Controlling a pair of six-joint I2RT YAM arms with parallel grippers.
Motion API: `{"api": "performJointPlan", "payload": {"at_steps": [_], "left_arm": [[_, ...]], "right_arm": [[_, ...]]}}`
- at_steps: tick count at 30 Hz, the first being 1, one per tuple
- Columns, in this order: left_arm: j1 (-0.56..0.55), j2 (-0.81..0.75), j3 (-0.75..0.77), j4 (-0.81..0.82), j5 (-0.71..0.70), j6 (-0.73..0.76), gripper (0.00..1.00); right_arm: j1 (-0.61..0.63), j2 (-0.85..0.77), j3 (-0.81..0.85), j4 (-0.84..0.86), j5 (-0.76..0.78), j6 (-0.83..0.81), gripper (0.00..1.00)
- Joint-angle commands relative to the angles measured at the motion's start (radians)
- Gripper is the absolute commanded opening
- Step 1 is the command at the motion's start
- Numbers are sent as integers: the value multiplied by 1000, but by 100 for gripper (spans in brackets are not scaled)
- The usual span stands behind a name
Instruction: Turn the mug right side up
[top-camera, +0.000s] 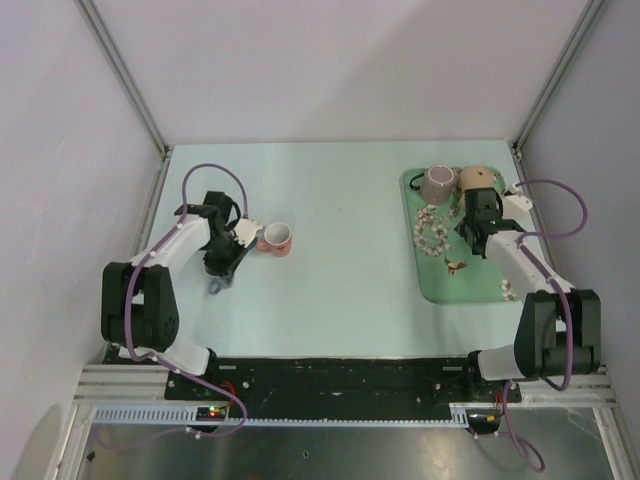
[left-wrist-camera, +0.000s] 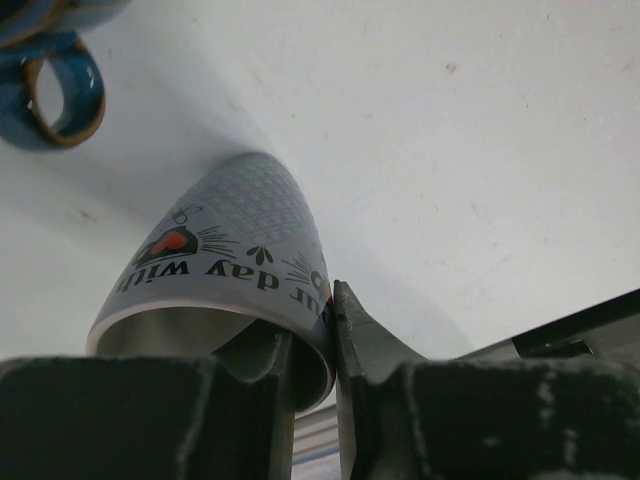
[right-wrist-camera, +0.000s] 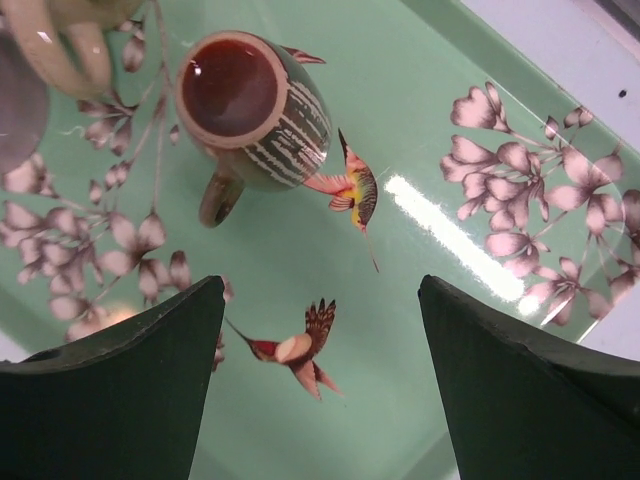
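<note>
While the left gripper (left-wrist-camera: 312, 338) pinches the mug (top-camera: 277, 240) by its rim, jaws narrow, left of centre on the tabletop (top-camera: 340, 200), the righting looks nearly done. Next, I judge, is to settle it flat and release. The right gripper (right-wrist-camera: 320, 300) hangs wide-jawed over the tray (right-wrist-camera: 430, 130).

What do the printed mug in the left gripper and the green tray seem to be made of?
Printed mug: probably glazed ceramic; thick wall, smooth satin grey outside, glossy inside. Green tray: likely melamine or similar plastic; glossy, with a sharp light reflection over the printed flowers and birds.
</note>
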Motion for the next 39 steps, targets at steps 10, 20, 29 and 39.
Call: {"api": "performJointPlan", "payload": {"at_steps": [10, 20, 29, 39], "left_arm": [[6, -10, -29, 101, -13, 76, 56], [6, -43, 128, -89, -45, 21, 72], [6, -85, 247, -174, -61, 16, 73], [6, -96, 259, -189, -66, 32, 73]], "right_arm": [[34, 293, 200, -38, 109, 190, 83], [10, 436, 364, -166, 90, 237, 82], [-42, 593, 550, -377, 83, 238, 81], [-50, 499, 408, -192, 20, 28, 60]]}}
